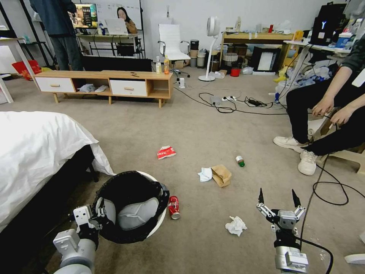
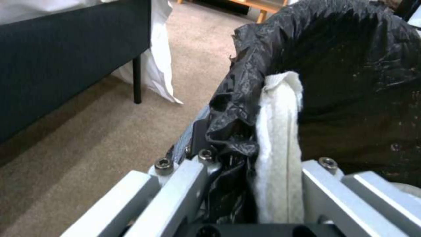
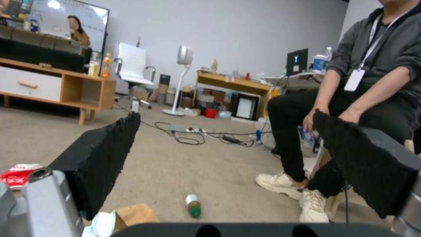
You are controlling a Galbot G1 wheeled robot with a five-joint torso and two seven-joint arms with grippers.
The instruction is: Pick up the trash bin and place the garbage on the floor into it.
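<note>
Left gripper [image 1: 99,213] clamped on trash bin [image 1: 131,205] rim, bin tilted; something pale grey-white rests inside the black liner. Right gripper [image 1: 278,198] jaws wide, empty, well above the floor.

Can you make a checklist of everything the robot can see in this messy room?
Surface: beige carpet floor.
Job's things: trash bin, black-lined, held up; soda can, two tissues, paper bag, bottle, wrapper on floor.
Clutter: bottles on low cabinet, boxes and bags along back wall.
End effectors: left end effector shut on bin rim; right end effector open, above the carpet.
Cables: black cables across carpet.
Surroundings: bed, low cabinet, seated person.
</note>
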